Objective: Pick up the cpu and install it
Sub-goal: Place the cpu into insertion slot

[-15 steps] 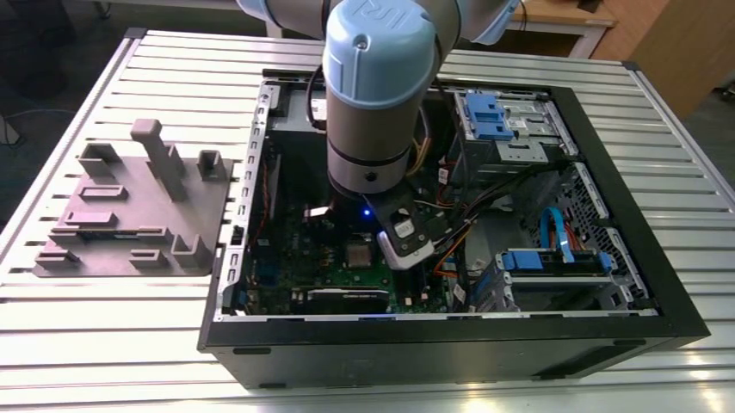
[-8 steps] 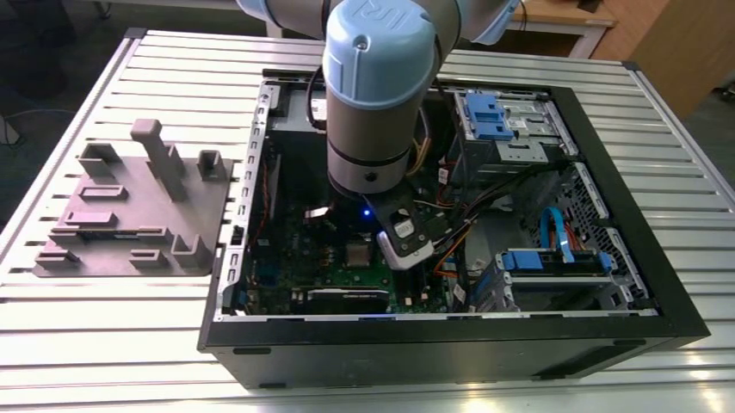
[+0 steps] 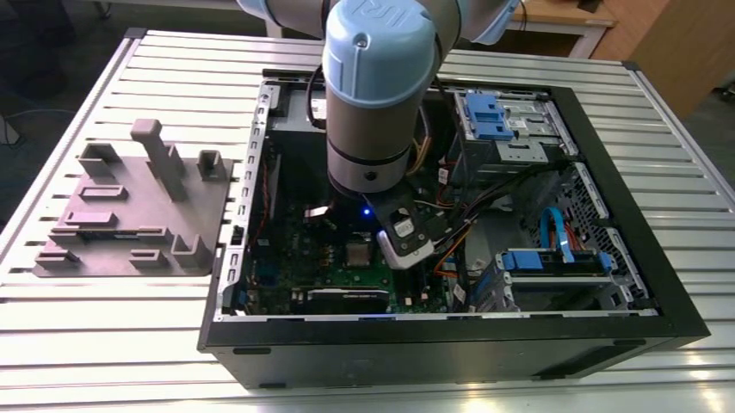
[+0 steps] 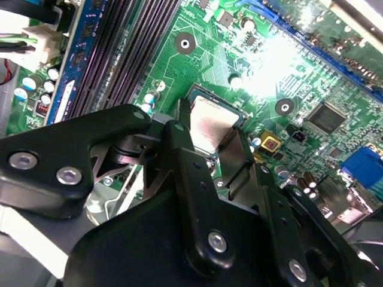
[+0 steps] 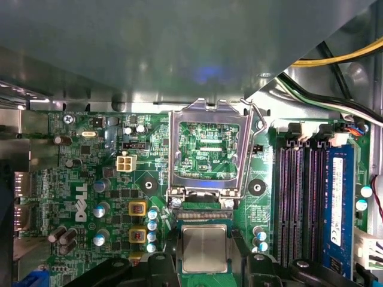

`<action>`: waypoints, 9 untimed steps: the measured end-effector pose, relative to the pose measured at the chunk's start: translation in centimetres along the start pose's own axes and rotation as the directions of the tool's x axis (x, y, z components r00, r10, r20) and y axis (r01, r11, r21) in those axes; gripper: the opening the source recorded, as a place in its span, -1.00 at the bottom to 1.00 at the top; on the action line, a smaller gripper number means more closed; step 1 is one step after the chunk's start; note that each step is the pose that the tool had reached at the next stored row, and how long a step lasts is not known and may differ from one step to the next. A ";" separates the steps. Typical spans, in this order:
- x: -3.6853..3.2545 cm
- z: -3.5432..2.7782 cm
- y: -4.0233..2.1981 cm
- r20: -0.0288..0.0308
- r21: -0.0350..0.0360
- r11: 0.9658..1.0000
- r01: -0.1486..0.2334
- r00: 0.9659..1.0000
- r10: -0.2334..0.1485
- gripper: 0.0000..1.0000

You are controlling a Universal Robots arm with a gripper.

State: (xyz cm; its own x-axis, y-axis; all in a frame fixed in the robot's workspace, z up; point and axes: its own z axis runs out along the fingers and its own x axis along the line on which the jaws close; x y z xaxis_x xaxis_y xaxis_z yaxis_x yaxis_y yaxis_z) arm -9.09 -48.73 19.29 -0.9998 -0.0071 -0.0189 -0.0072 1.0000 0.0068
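Cpu (image 3: 360,254) sits just below frame centre in the exterior view. It lies on the green board (image 3: 274,265) inside the open computer case (image 3: 460,353) on the table (image 3: 115,361), beneath the arm (image 3: 370,95). In the second wrist view, the end effector (image 4: 209,127) is closed on two opposite cpu edges. In the first wrist view, the cpu lies just beside the hinge of the opened socket frame (image 5: 208,149).

A slatted metal counter (image 3: 103,344) spans the exterior view. A grey moulded tray (image 3: 132,224) with upright posts lies on it at left. An open black computer case (image 3: 460,348) sits centre-right, just beside the tray.
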 end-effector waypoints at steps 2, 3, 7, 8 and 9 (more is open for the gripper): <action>0.01 0.01 0.00 0.000 0.000 1.000 -0.001 1.000 0.001 -0.13; 0.01 0.01 0.01 0.000 -0.001 1.000 -0.001 1.000 0.001 -0.13; 0.03 0.01 0.01 0.000 -0.003 1.000 -0.008 1.000 0.008 -0.13; 0.03 0.01 0.01 0.000 -0.003 1.000 -0.008 1.000 0.008 -0.13; 0.02 0.01 0.01 0.000 -0.003 1.000 -0.009 1.000 0.009 -0.13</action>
State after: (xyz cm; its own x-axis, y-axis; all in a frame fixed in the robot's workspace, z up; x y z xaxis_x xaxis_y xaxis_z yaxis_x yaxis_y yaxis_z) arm -9.11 -48.73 19.28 -0.9998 0.0019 -0.0191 0.0017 0.9999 0.0101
